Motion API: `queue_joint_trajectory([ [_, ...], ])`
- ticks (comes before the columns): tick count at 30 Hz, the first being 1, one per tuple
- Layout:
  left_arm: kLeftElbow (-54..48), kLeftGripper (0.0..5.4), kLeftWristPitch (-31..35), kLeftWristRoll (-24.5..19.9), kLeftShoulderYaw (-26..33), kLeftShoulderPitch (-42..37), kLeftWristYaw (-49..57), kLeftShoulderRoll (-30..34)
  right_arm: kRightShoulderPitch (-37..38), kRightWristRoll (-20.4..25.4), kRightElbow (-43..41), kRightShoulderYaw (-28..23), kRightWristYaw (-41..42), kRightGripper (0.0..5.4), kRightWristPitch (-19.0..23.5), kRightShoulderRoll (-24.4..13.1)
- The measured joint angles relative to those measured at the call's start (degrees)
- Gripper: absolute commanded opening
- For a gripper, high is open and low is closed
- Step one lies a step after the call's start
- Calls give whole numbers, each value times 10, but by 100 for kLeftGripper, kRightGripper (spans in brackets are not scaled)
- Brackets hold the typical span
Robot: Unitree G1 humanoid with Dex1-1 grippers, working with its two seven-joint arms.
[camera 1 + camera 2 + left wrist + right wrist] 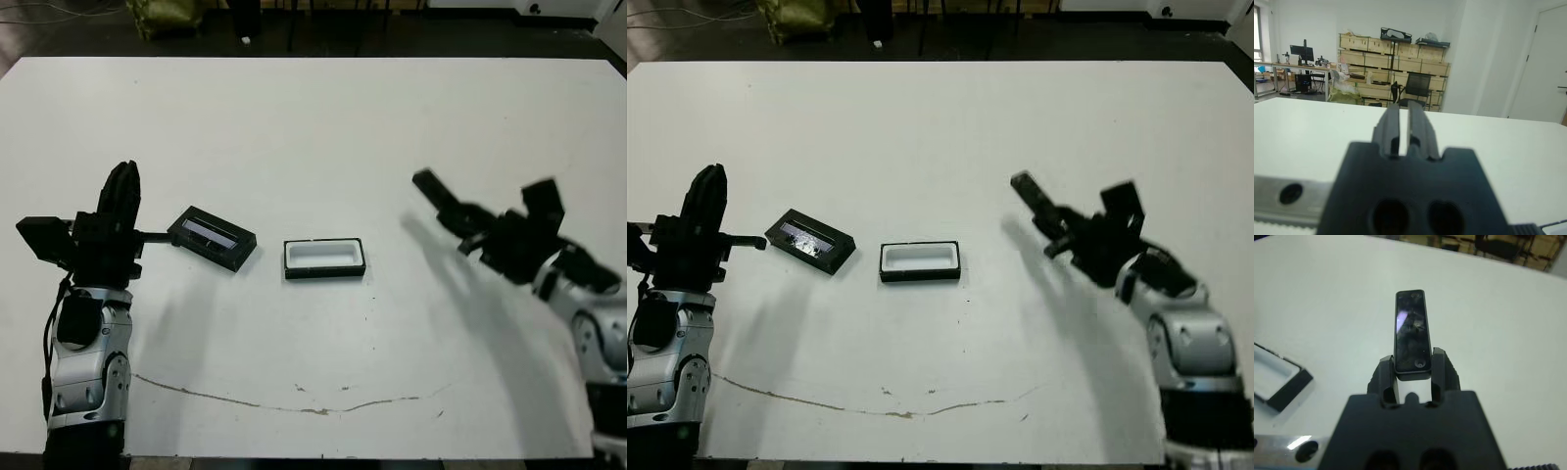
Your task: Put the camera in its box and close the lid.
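Right gripper (1411, 367) jaws clamped on camera (1411, 330), box (324, 258) open mid-table, left gripper (1405, 125) jaws together.

Box (1278, 379) cut off by the right wrist view's edge; camera's (1411, 333) lower end hidden between the right gripper's (1412, 369) fingers; left wrist background blurred.

white table (313, 117), black white-lined box (324, 258), glossy black camera (1411, 330)
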Motion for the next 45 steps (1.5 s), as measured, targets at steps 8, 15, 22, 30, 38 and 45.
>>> queue_joint_trajectory([
  [8, -4, 0, 1, 1, -3, 1, 3, 0, -129, -7, 156, 14, 107, 17, -59, -34],
  [15, -8, 0, 10, 1, -4, 1, 3, 0, -198, -64, 244, 67, 175, 17, -146, -40],
  [22, -9, 0, 12, 2, -4, 1, 4, 1, -267, -88, 321, 113, 272, 17, -175, -39],
  [30, -11, 0, 12, 9, -4, 2, 7, 1, -303, -131, 344, 162, 323, 17, -239, -28],
  [38, -15, 0, 14, 9, -4, 4, 9, 1, -261, -116, 219, 169, 338, 17, -177, -12],
  [45, -14, 0, 13, 13, -4, 7, 9, 1, -216, -102, 114, 174, 336, 17, -97, -13],
])
